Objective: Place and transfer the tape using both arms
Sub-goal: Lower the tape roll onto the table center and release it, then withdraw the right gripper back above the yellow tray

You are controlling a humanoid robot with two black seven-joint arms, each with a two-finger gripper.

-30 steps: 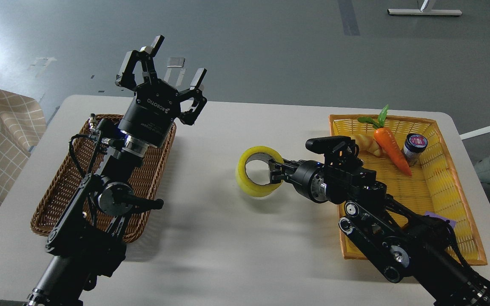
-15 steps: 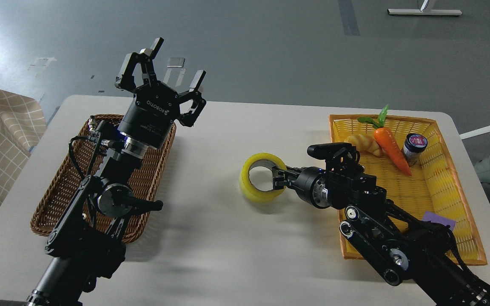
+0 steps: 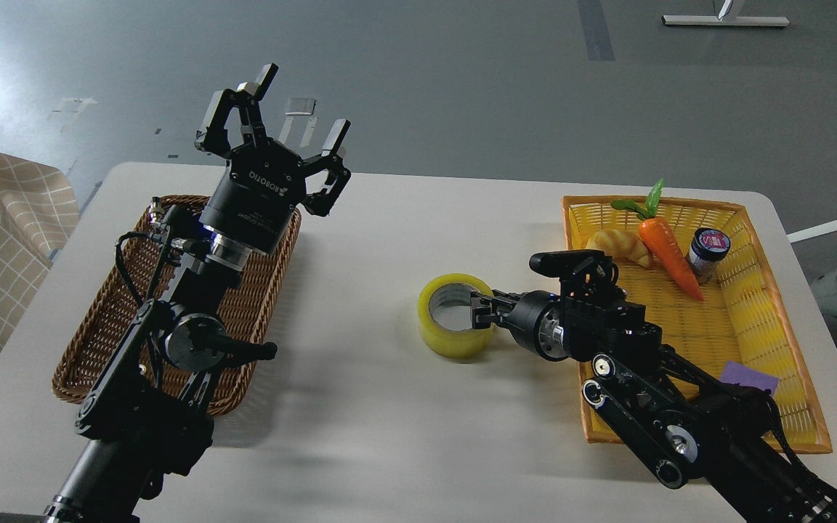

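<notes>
In the middle of the white table (image 3: 389,428) sits the wide roll of see-through yellow tape (image 3: 455,327), flat on its side. The right black pincer (image 3: 482,314) is at its 3 o'clock edge, clenched on the roll's wall, one finger inside the hole. So the putting down looks almost done; letting go is left. The left black pincer (image 3: 273,123), spread wide and empty, waits well apart at 10 o'clock, above the brown woven basket (image 3: 106,319); its pick-up is not yet begun

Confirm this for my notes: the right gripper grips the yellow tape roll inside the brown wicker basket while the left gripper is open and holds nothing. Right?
Not quite. In the head view the tape roll is over the white table, between the wicker basket and the yellow basket. The right gripper does grip it, and the left gripper is open and empty.
</notes>
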